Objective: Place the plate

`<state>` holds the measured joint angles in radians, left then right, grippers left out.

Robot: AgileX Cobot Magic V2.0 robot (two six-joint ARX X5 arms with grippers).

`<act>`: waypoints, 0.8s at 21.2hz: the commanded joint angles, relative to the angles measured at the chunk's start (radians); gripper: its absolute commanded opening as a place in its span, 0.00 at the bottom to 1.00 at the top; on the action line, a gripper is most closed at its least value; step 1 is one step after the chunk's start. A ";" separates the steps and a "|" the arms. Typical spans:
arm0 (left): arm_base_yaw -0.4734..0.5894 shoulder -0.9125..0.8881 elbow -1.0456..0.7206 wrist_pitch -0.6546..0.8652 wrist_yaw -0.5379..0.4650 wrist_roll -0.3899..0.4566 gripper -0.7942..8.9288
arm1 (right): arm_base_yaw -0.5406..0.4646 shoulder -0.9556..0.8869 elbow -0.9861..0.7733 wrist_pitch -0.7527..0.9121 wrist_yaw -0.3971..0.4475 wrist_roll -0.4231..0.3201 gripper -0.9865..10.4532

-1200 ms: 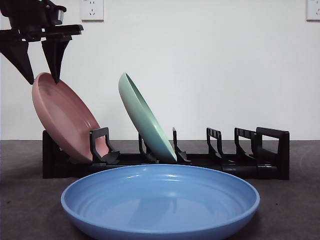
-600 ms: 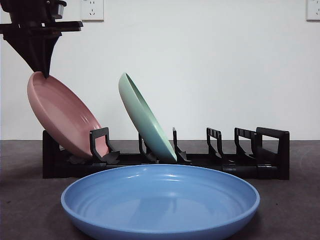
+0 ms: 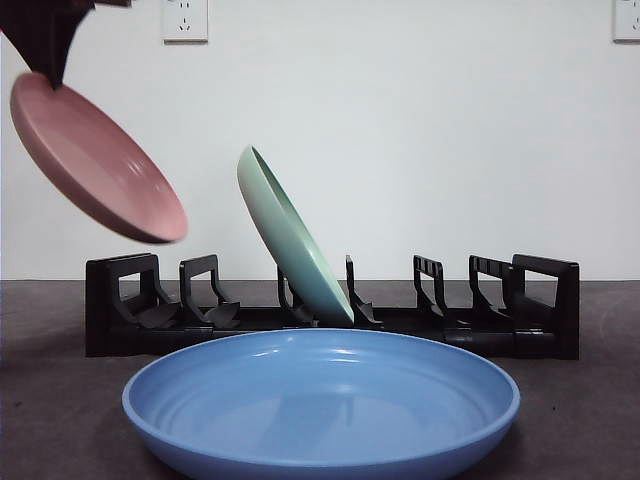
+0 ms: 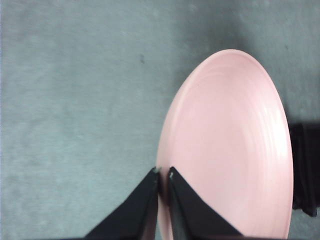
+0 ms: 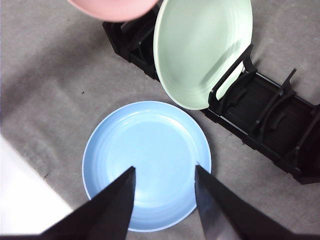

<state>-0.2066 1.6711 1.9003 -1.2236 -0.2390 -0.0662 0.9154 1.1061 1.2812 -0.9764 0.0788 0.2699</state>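
Pink plate (image 3: 95, 160) hangs tilted above the rack (image 3: 330, 318), left gripper (image 4: 163, 176) jaws clamped on its rim for clearance; right gripper (image 5: 164, 175) jaws spread, waiting.

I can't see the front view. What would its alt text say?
A pink plate hangs tilted in the air, gripped at its upper rim by the left end effector, above a black dish rack. A green plate leans in the rack; a blue plate lies flat in front.
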 commanded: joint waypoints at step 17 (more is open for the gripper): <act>0.084 -0.272 -0.128 -0.071 0.278 -0.009 0.10 | 0.011 0.010 0.017 -0.005 0.061 0.004 0.25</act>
<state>-0.1219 1.3979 1.7538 -1.3018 0.0326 -0.0708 0.9154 1.1057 1.2812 -0.9844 0.1345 0.2695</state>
